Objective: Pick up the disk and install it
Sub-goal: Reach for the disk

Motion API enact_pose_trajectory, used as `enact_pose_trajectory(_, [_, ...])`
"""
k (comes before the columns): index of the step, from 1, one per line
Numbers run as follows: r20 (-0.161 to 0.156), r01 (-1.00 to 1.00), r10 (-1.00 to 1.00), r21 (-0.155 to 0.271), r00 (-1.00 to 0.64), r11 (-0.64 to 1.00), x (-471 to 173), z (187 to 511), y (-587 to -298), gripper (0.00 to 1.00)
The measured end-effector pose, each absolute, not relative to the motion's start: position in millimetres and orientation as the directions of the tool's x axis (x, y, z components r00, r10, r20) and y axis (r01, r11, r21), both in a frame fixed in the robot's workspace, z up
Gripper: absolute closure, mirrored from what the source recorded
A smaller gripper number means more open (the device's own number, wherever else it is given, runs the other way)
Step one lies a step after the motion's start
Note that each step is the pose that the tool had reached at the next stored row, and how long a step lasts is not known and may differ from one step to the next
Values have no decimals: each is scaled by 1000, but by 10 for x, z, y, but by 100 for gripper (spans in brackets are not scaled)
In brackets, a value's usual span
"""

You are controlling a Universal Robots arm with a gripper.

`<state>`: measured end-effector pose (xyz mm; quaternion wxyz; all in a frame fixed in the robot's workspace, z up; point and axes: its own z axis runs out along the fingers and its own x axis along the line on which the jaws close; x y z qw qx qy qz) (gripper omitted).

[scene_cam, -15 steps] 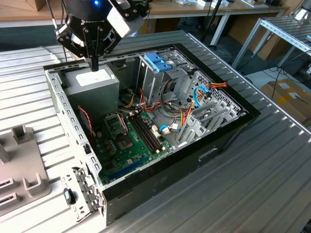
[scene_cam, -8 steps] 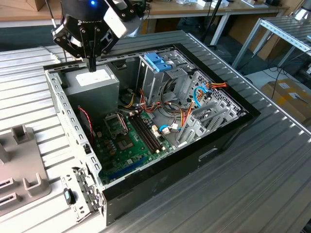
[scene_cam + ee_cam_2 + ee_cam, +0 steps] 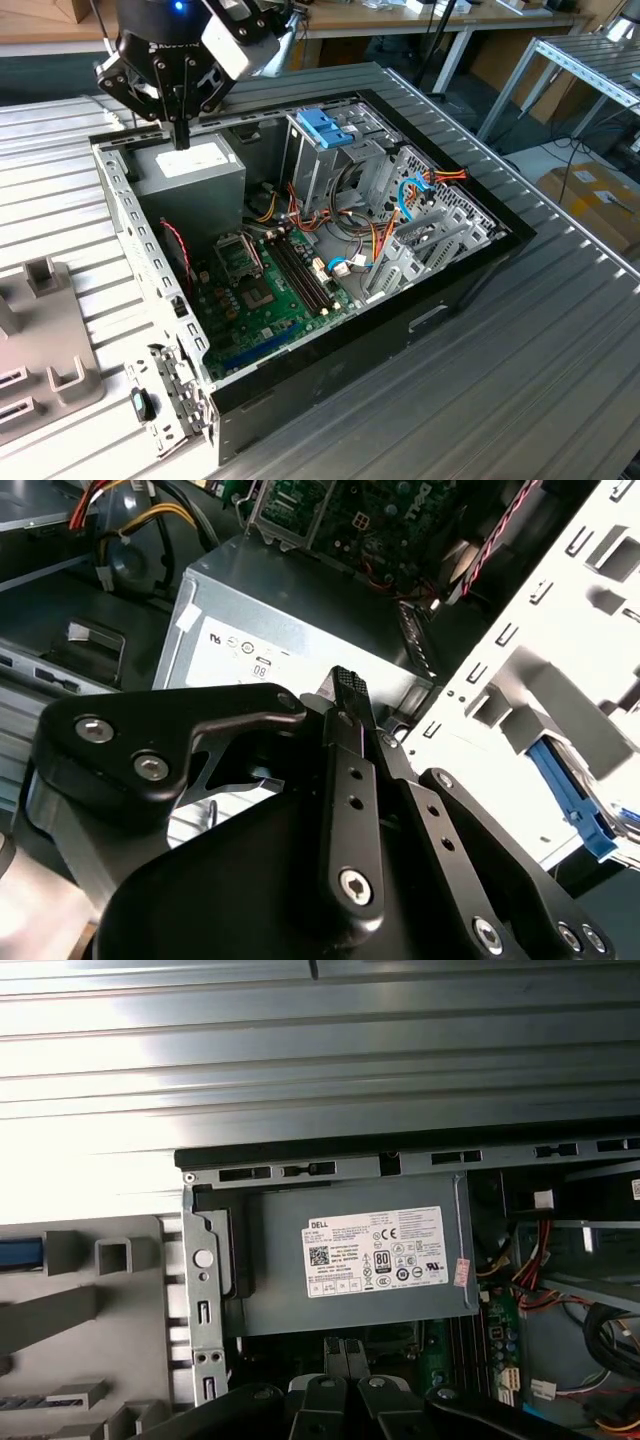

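The disk is on the grey fixture. My gripper hangs over the back left corner of the open computer case, just above the grey power-supply box with its white sticker. Its two black fingers are shut together with nothing between them, in both wrist views. The fingertips sit over the edge of the power-supply box nearest the motherboard. A metal cage with a blue plastic top stands inside the case to the exterior view's right of the gripper.
The case lies on its side on a ribbed metal table. A grey fixture with slots sits on the table at the exterior view's left, and a blue part shows on it. Coloured cables cross the case interior.
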<state>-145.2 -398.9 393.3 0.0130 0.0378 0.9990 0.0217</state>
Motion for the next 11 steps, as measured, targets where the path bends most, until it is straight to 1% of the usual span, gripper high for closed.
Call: enact_pose_trajectory(11, [-24,75,76,44,-997,996,-1546,3932,-3989,89])
